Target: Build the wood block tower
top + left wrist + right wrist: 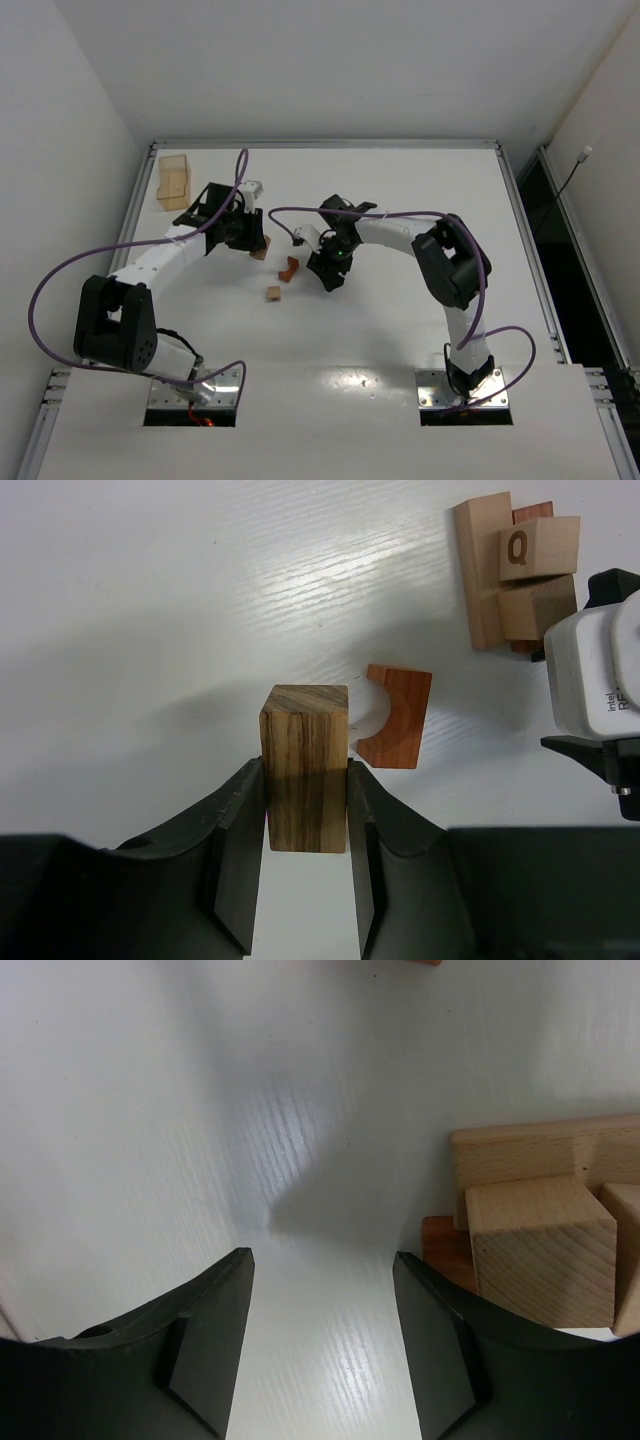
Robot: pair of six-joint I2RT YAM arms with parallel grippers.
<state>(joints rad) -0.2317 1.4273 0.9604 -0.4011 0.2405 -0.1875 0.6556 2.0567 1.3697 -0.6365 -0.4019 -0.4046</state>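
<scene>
A: Over to the left gripper (305,810) first: pinching a streaky brown-and-tan wooden block (305,750), far end poking out beyond the fingertips. Clearly lifted off the white table (150,600).

B: Just right of it, lying flat, a reddish-brown wooden arch piece (395,715). Close, yet apart from the held block.

A: Now the right gripper (322,1257): about half open, nothing between the fingers, hanging low over bare table.

B: And right beside its right finger, the wood block tower (540,1250). Light tan blocks bunched together, reddish-brown wood peeking out underneath, a Q stamped on one. Around mid-table, hidden under the right arm from the top view.

A: Looks like early days. Low and sprawling, nothing tall yet.

B: Plenty to go wrong, mind. Risk of clipping the arch piece on the way across and skidding it off.

A: Worse, two arms crowding one spot. Bring that block in beside the open claw and expect a knock, wrist against wrist, then a nudged stack.

B: Watch the grip too. Could twist in the jaws under an off-centre press, or shove the tan blocks apart.

A: And a small light-tan wooden block (272,293) lying alone nearer the bases. Easy to sweep aside with a finger or cable.
</scene>
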